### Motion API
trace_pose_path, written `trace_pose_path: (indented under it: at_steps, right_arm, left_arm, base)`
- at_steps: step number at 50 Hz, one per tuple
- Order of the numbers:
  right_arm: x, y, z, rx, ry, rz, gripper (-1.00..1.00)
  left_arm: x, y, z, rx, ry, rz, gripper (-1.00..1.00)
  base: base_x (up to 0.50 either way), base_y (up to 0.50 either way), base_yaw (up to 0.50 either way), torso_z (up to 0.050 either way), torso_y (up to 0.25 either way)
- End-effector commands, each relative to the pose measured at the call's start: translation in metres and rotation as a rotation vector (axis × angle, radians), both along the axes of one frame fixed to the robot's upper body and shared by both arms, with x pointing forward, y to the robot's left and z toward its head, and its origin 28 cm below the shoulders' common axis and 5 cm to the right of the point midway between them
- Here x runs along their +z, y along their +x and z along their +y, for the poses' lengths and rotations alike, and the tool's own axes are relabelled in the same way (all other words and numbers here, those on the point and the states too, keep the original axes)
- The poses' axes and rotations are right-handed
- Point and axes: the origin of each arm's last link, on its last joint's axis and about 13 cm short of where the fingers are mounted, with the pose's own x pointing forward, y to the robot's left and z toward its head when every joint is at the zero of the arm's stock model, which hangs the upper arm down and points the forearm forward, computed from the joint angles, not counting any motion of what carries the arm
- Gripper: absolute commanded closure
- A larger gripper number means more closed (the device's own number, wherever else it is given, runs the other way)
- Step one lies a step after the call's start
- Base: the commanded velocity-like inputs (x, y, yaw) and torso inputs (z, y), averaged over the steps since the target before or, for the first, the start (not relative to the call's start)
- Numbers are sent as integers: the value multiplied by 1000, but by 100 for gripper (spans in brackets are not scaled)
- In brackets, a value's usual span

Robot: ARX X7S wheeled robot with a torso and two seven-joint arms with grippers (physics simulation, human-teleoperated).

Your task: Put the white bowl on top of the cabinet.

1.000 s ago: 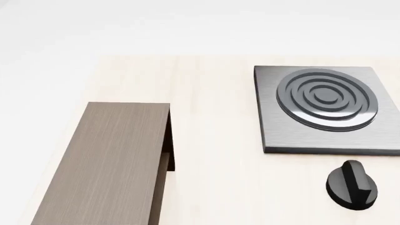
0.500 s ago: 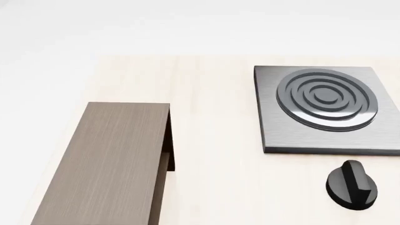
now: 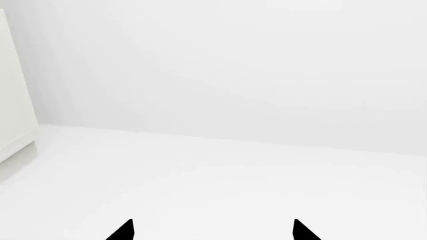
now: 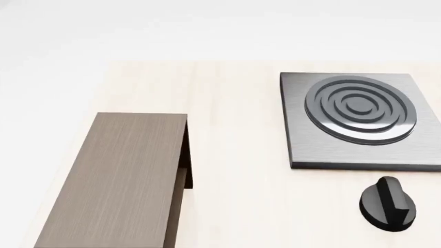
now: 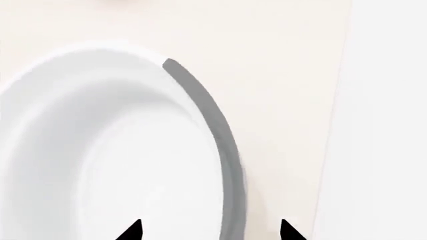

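The white bowl is sitting on the pale counter, directly under the right hand, whose two dark tips are spreading open astride its rim, gripping nothing. The left hand is also open and is facing a white wall and white floor. The cabinet is lying beside the stove plate and the black knob.

Your head cam: high, down over cabinet & stove plate. R wrist cam: v. close above white bowl. L wrist: blank white surroundings; no shared content
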Motion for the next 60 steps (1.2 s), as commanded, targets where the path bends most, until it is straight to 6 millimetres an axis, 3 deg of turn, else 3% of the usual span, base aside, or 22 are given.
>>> trace_pose_path:
  at_steps: [1, 3, 4, 23, 37, 47, 60]
  right_arm:
    - [-27, 0, 18, 71, 117, 70, -100]
    - [-30, 0, 18, 74, 127, 63, -100]
    - [-32, 0, 17, 70, 127, 73, 100]
    - [-25, -2, 18, 43, 120, 54, 100]
    - [11, -7, 27, -51, 47, -47, 100]
    - [23, -12, 27, -140, 17, -91, 100]
    - [44, -12, 35, -103, -5, -181, 100]
  left_arm:
    - [0, 0, 0, 0, -1, -1, -100]
    - [0, 0, 0, 1, 0, -1, -100]
    - [0, 0, 0, 1, 0, -1, -100]
    - [0, 0, 0, 0, -6, -3, -100]
    - [0, 0, 0, -1, -10, -6, -100]
    - [-1, 0, 0, -2, -15, -7, -100]
    - [-1, 0, 0, -2, -16, -8, -100]
  base:
    - [0, 0, 3, 0, 0]
    - [7, 0, 2, 0, 0]
    - [0, 0, 3, -10, 0]
    - [2, 0, 1, -2, 0]
    - [1, 0, 1, -1, 0]
    - [0, 0, 0, 0, 0]
    - [0, 0, 0, 0, 0]
